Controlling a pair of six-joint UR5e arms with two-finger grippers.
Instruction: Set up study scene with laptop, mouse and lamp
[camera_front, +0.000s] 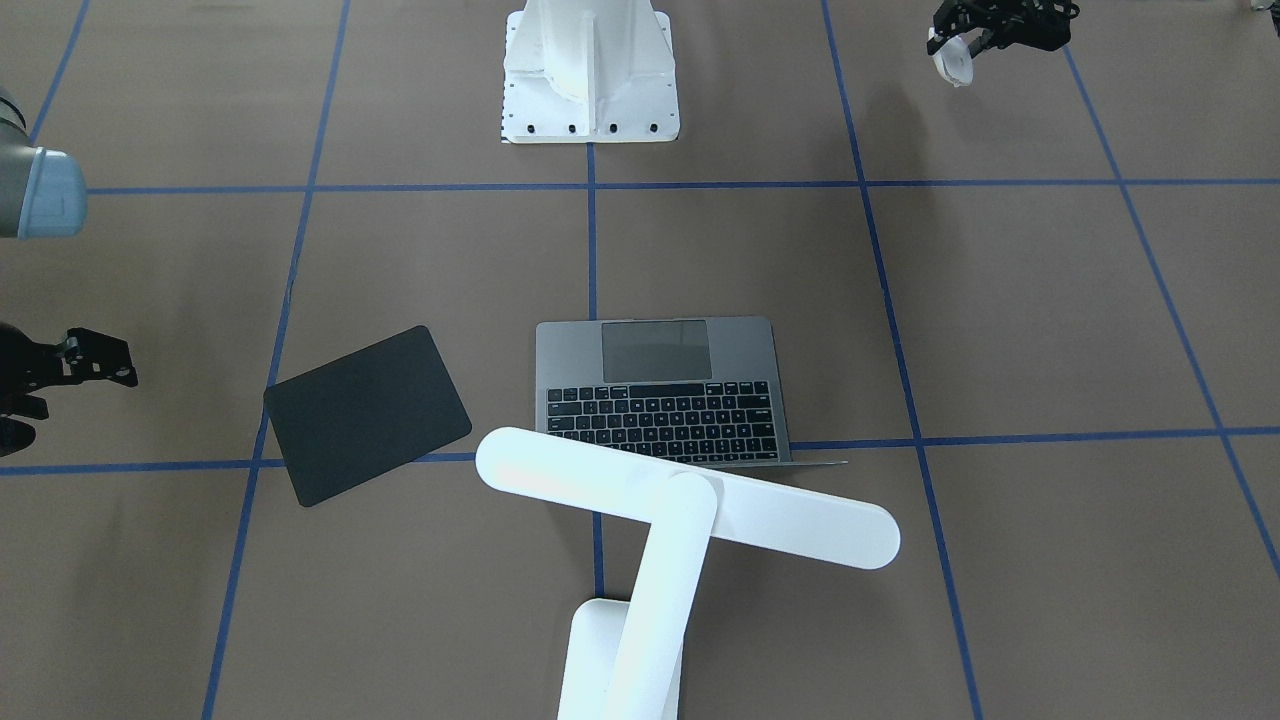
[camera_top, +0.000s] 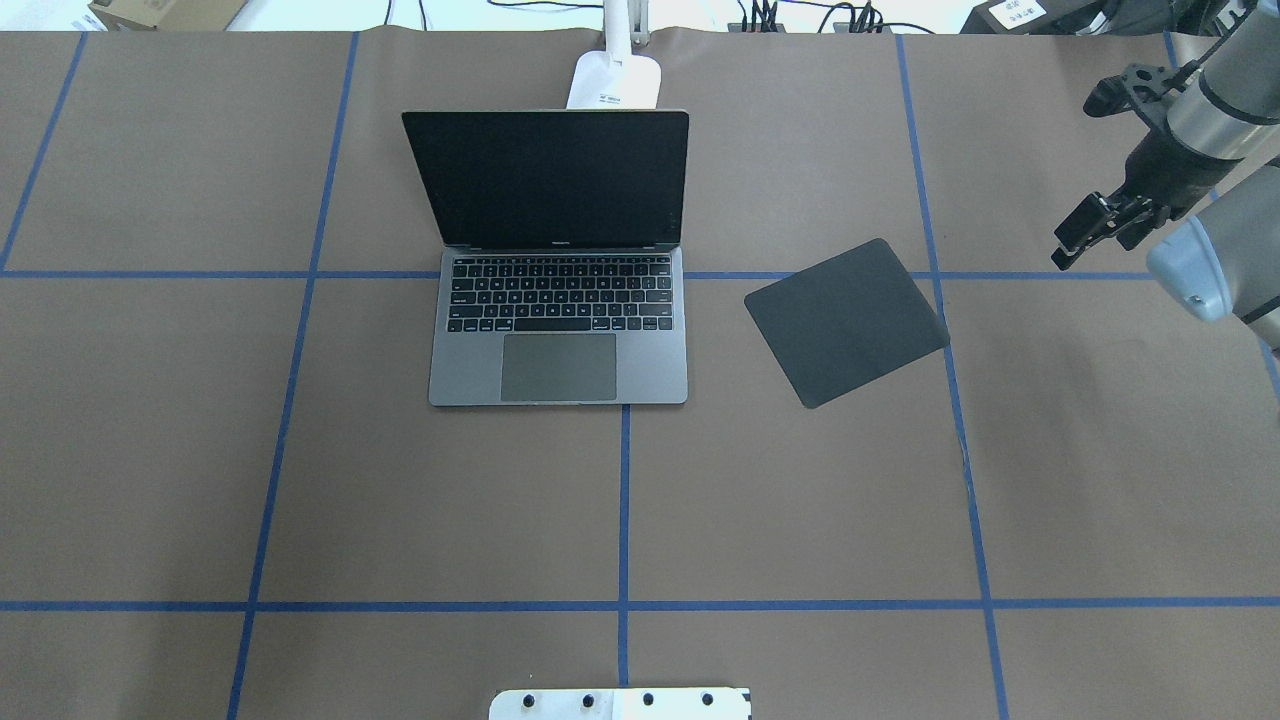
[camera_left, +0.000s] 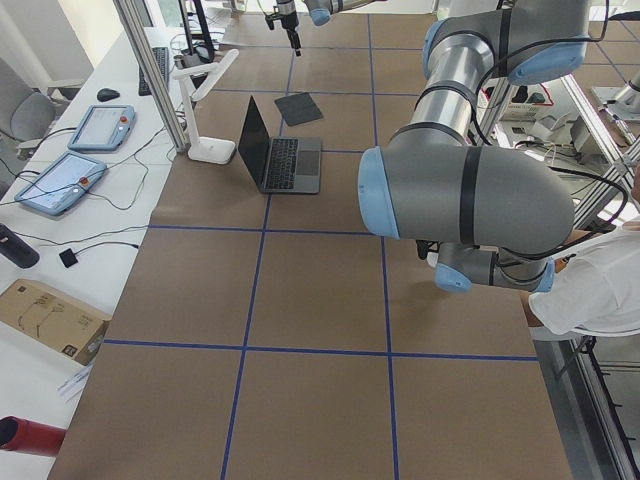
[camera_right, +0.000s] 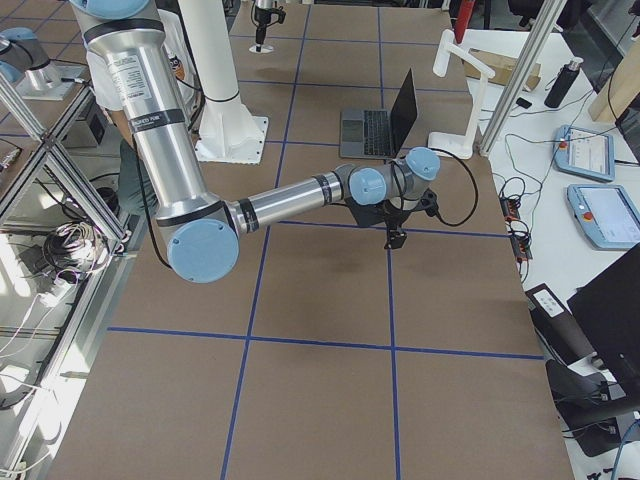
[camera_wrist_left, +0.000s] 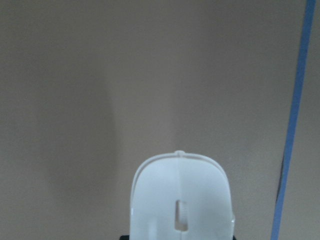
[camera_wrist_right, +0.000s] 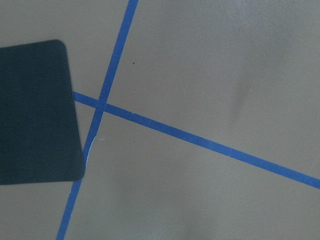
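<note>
Mouse (camera_wrist_left: 181, 200): clamped in my left gripper (camera_front: 955, 50), held above bare table (camera_top: 300, 480) (well apart from everything else).
Right gripper (camera_top: 1085, 230): over the table beside the mouse pad (camera_top: 846, 322); I cannot tell how far its jaws stand apart.
Laptop (camera_top: 558, 300): open, mid-table.
Lamp (camera_front: 690, 500): behind the screen.

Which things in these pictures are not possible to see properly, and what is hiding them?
- The lamp: in the overhead view the top edge cuts off its head; only its lower part shows behind the laptop.
- The left gripper on the mouse: hold cut off by the left wrist view's bottom edge, too small in the front view.
- The right gripper: open or shut unclear; small overhead, cut by the front view's left edge.
</note>
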